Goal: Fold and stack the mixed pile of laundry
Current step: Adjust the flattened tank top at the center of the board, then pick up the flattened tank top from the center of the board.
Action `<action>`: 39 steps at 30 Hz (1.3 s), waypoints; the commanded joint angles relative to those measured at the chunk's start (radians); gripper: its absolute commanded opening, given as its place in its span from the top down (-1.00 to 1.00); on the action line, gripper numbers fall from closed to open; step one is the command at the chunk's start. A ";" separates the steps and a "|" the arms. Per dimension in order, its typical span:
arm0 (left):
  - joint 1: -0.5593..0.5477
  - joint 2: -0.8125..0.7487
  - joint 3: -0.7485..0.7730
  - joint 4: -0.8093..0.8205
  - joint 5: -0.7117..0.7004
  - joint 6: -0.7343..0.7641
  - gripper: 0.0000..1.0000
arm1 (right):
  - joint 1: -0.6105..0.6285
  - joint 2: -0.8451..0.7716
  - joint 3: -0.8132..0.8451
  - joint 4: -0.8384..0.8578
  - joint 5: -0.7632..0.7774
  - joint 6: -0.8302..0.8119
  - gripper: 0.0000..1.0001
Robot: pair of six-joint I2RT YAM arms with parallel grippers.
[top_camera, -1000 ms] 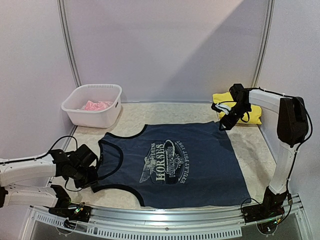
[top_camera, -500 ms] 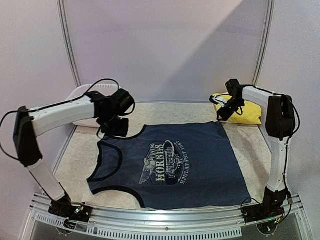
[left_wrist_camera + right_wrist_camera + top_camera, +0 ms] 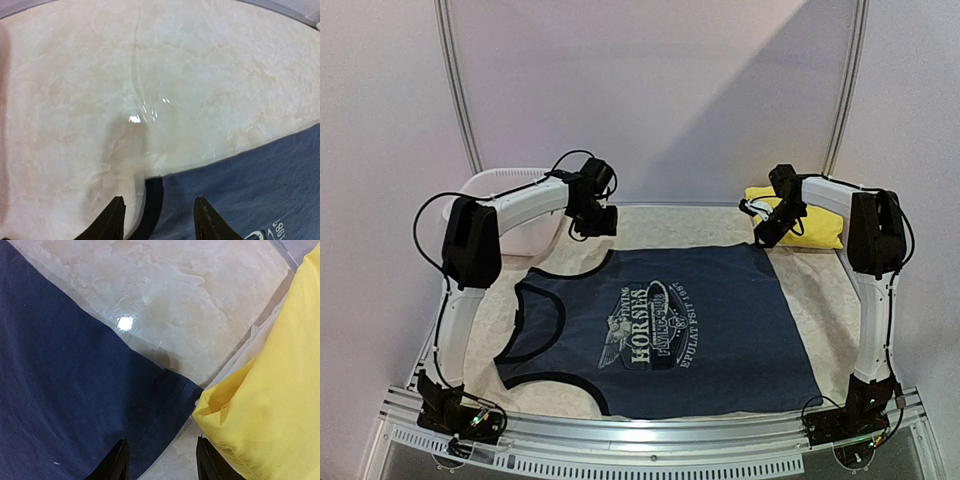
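Observation:
A navy tank top (image 3: 660,330) with a white horse print lies spread flat across the middle of the table. My left gripper (image 3: 595,222) hovers open over its far armpit corner. In the left wrist view the dark-bound armpit corner (image 3: 155,197) lies between the fingers of that gripper (image 3: 159,222). My right gripper (image 3: 766,230) hangs open over the far hem corner. In the right wrist view the hem corner (image 3: 175,397) sits between the tips of the gripper (image 3: 160,465). A folded yellow garment (image 3: 272,390) lies just beside the hem corner, at the back right (image 3: 817,232).
A white plastic basket (image 3: 510,176) stands at the back left, partly hidden behind my left arm. The booth walls close in the back and both sides. The metal rail (image 3: 650,440) runs along the near edge.
My left arm has left the near-left strap and swung up and back to the far armpit corner, its jaws wider. The right gripper shifted slightly towards the hem corner. The tank top lies as before.

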 commanded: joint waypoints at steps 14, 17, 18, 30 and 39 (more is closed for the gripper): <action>0.052 0.206 0.109 0.025 0.205 0.049 0.13 | -0.002 0.010 0.019 0.005 0.031 -0.009 0.06; 0.052 0.211 0.093 0.039 0.208 0.049 0.25 | -0.003 0.027 0.037 0.005 0.032 -0.007 0.06; 0.053 0.212 0.085 0.046 0.208 0.049 0.30 | -0.004 0.031 0.044 0.005 0.033 -0.009 0.05; 0.058 0.129 -0.036 0.112 0.138 0.098 1.00 | -0.003 0.156 0.238 -0.055 0.029 -0.110 0.04; 0.068 0.096 -0.067 0.103 0.097 0.120 1.00 | -0.003 0.280 0.367 -0.116 0.055 -0.211 0.08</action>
